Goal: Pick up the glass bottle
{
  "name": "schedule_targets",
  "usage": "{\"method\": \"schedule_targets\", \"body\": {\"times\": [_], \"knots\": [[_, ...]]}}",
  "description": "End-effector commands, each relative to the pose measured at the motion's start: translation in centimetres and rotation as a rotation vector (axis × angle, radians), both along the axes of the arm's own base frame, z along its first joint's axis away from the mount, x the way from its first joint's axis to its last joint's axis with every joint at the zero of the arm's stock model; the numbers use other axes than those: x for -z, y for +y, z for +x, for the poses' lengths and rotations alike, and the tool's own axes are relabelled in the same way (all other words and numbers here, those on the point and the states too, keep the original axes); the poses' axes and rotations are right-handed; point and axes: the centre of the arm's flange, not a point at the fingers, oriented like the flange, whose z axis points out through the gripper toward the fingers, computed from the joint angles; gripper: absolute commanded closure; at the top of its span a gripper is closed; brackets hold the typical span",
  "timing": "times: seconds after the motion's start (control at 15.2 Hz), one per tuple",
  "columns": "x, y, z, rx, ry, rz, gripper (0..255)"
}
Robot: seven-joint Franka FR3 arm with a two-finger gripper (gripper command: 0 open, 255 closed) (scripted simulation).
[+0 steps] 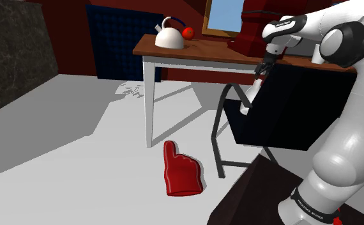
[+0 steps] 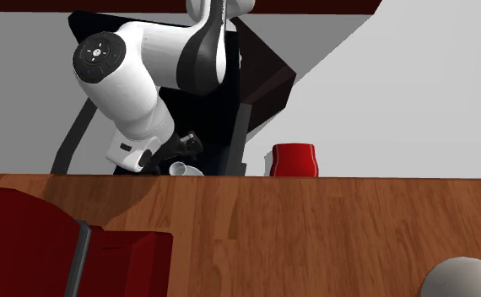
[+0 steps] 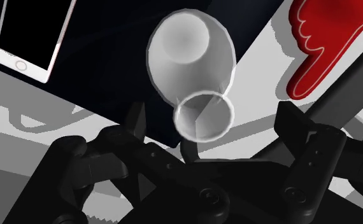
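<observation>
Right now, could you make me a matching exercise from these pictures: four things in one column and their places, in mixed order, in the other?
Things
1. white kettle
2. red foam hand
3. phone
4. pale bottle

Places
A. between the open fingers of the gripper, not touched
B. flat on the dark seat
C. on the wooden table
D. on the grey floor

Pairs: 1-C, 2-D, 3-B, 4-A

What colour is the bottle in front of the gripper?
The bottle is plain pale grey, best seen in the wrist view.
</observation>
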Motion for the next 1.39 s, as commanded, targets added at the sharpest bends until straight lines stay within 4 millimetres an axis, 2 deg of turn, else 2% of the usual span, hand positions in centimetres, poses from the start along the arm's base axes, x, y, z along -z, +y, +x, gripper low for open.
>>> {"method": "schedule_targets", "body": {"times": [0.0,0.33,0.46,0.53,1.12,1.32], "knots": [[1.0,-0.4,0.2,0.0,0.001,-0.001,0],[3.6,-0.4,0.2,0.0,0.001,-0.001,0],[3.9,-0.4,0.2,0.0,0.001,-0.001,0],[3.9,-0.4,0.2,0.0,0.001,-0.001,255],[3.9,-0.4,0.2,0.0,0.001,-0.001,255],[2.3,-0.4,0.2,0.0,0.001,-0.001,255]]}}
